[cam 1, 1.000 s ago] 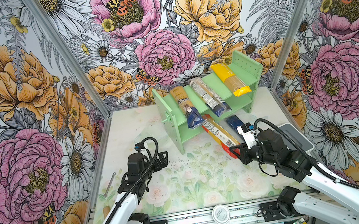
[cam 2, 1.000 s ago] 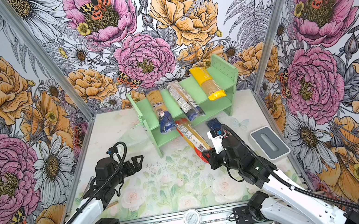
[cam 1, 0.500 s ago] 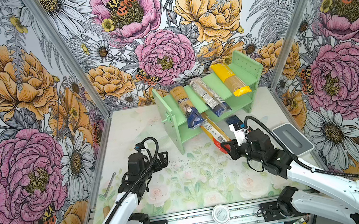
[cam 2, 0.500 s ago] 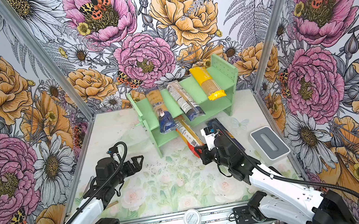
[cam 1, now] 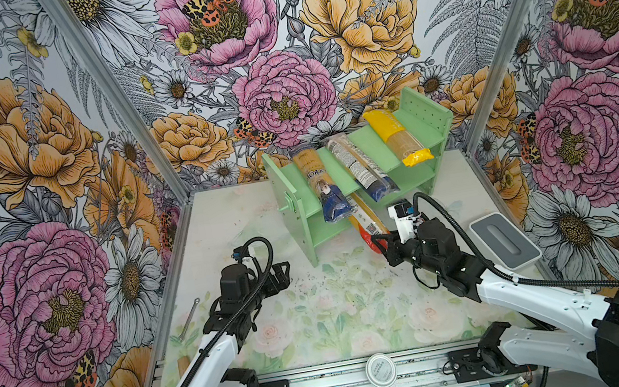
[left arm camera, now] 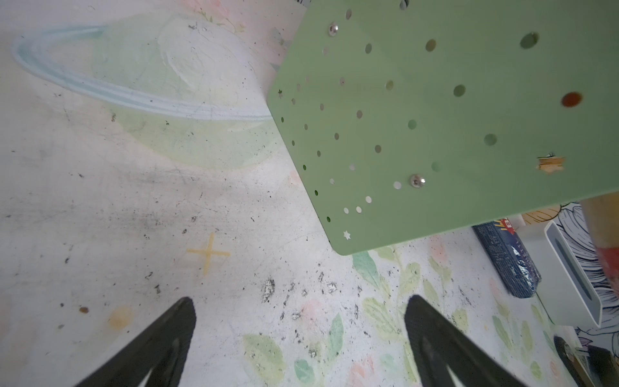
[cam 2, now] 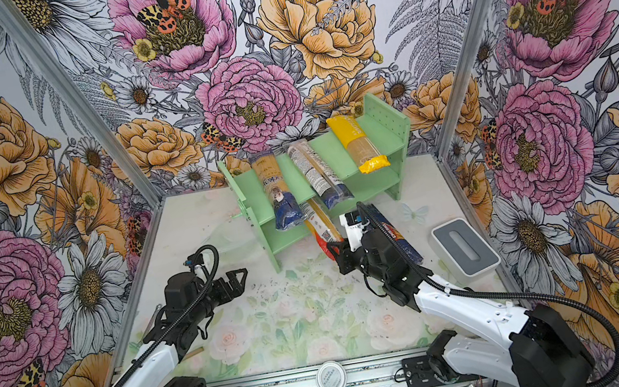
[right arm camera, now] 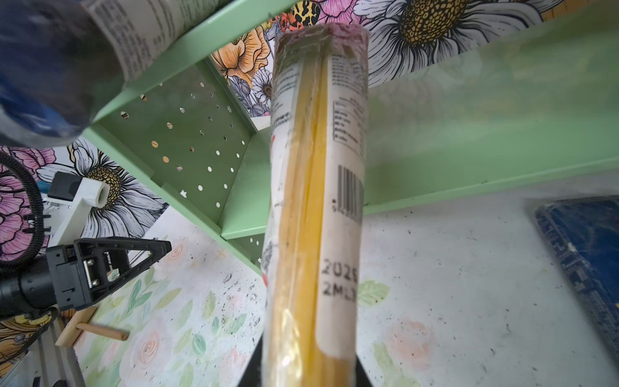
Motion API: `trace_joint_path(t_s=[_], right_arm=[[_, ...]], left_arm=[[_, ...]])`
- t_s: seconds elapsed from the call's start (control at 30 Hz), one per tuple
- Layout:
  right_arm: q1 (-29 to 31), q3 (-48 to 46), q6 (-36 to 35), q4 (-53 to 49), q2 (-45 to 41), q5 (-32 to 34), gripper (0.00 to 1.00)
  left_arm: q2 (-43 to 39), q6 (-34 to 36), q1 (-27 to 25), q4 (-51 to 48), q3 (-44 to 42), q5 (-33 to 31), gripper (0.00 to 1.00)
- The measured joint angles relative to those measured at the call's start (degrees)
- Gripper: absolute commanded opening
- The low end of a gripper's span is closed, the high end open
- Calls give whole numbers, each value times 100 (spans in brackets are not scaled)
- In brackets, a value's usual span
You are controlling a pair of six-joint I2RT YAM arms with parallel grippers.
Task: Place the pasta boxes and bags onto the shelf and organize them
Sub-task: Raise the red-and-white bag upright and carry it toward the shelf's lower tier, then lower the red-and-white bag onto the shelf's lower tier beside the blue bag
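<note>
dark blue pack (cam 2: 403, 246): half behind right arm (cam 2: 390, 274) | clear pack (right arm camera: 43, 67): blurred

Both top views look steeply down from high at the front edge, sharing the whole worktop (cam 1: 220, 225) and shelf (cam 1: 292, 205). Each wrist camera faces the shelf at close range.

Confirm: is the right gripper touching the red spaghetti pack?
Touching. The right wrist view shows the red spaghetti pack clamped between the jaws of the right gripper.
</note>
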Motion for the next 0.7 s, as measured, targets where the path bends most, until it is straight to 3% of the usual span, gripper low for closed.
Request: trace_joint_path(t_s=[0.7], right_arm=[[0,247,87,1287,1266,221,0]], left_arm=[[-76,2,4,-2,-31,0,99]])
